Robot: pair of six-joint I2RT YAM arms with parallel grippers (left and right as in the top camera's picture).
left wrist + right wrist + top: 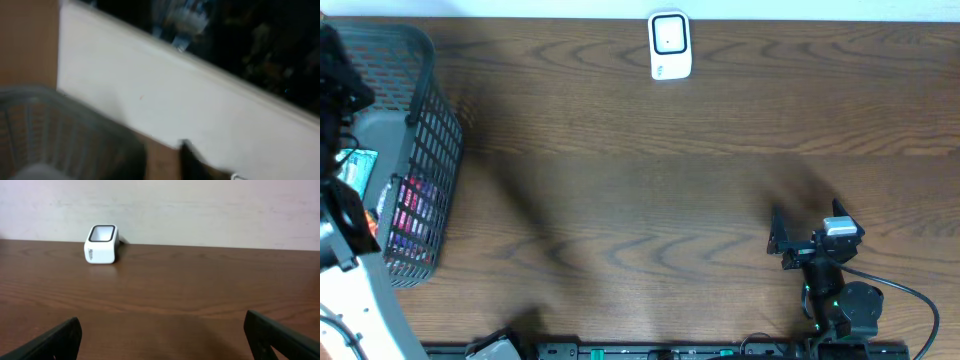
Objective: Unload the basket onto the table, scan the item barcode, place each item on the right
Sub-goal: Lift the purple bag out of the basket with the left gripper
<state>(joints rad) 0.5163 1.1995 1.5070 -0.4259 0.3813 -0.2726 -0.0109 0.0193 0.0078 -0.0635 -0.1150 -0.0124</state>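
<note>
The white barcode scanner (670,45) stands at the table's far edge, and the right wrist view has the scanner (102,244) ahead and to the left. Colourful packaged items (408,208) lie in the grey mesh basket (435,120) at the far left. My left arm (338,90) hangs over that basket. Its wrist view is blurred: the left gripper (162,156) shows two dark fingers apart with bare wood between them, above the basket rim (60,100). My right gripper (807,220) rests low at the front right, open and empty, its jaws wide in the right gripper (162,335) view.
A white wall (200,210) runs behind the table's far edge. The brown wooden table (640,200) stretches between the basket and the right arm. Cables and the arm mounts (670,350) line the front edge.
</note>
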